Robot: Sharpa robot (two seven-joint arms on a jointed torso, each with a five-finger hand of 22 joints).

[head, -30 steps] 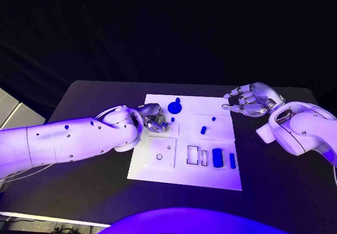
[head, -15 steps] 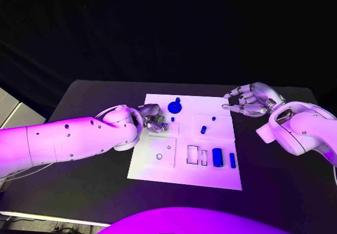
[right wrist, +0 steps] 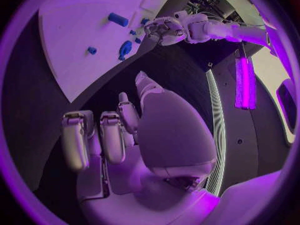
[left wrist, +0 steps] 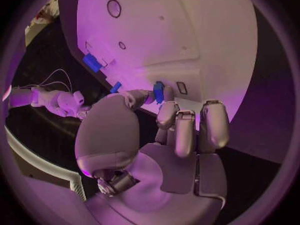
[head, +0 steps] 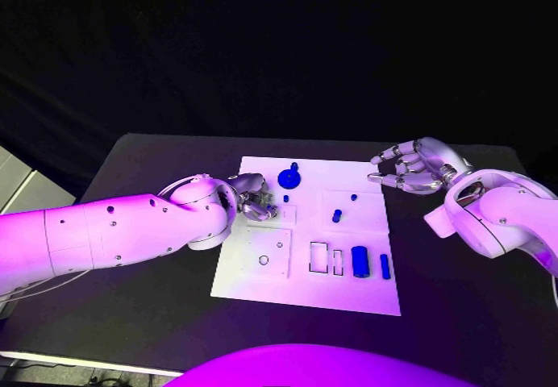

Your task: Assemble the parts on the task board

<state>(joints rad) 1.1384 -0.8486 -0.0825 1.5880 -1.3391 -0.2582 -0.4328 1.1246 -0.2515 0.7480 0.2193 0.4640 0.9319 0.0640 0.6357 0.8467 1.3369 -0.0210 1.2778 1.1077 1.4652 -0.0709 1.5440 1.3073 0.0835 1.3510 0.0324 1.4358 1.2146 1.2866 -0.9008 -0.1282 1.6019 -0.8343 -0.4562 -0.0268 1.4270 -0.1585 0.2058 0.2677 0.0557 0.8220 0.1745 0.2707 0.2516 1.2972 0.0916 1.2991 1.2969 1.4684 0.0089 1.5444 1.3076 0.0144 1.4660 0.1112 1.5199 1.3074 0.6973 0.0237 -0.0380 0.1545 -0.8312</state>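
The task looks early: the left hand (head: 254, 201) pinches a small blue part (left wrist: 159, 91) over the task board (head: 349, 282) at frame centre, other blue parts lie loose, and the right hand (head: 410, 168) hangs empty, fingers loosely curled, upper right

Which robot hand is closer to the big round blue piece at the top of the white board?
The left hand. It sits just beside and below the round blue piece, over the board. The right hand hovers off the board's right edge, farther away.
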